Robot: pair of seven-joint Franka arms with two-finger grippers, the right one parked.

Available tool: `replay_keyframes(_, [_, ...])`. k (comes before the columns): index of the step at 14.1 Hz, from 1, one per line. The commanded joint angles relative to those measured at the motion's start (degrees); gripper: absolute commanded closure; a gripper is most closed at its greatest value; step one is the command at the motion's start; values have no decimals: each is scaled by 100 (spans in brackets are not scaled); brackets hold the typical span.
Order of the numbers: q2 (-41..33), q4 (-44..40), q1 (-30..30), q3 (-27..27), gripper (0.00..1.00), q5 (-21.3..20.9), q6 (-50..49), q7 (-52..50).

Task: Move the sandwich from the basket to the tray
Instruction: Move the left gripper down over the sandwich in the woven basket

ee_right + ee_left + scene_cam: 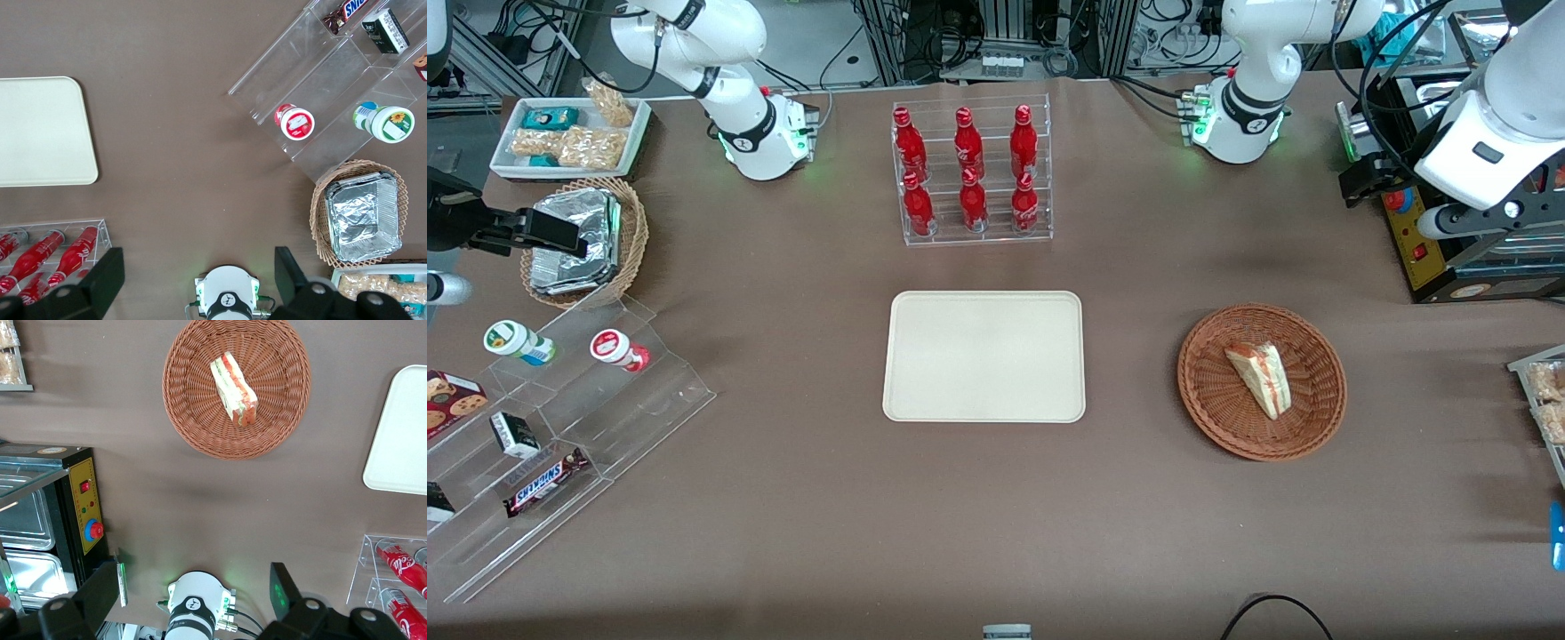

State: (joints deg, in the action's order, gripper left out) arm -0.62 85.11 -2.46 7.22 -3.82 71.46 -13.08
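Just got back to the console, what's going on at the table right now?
Nothing has been picked up yet. The sandwich lies in the basket, toward the working arm's end of the table. The tray sits bare at the middle, nearer the front camera than the bottle rack. The left gripper hangs high above the table near its arm's base, jaws open, holding nothing.
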Motion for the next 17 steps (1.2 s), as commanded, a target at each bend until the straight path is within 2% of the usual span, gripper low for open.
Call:
replay_keyframes(1, [-61,50,26,-10,0,57,34,60])
replay_keyframes(8, [657,287,298,-19,0,39,138,-10])
replay_keyframes(11, [660,1407,412,-28,0,66,1636,-176])
replay_keyframes(13, [685,2104,474,-19,0,75,2763,-666])
replay_keyframes(17, [1123,2599,466,-10,0,83,4251,-1677])
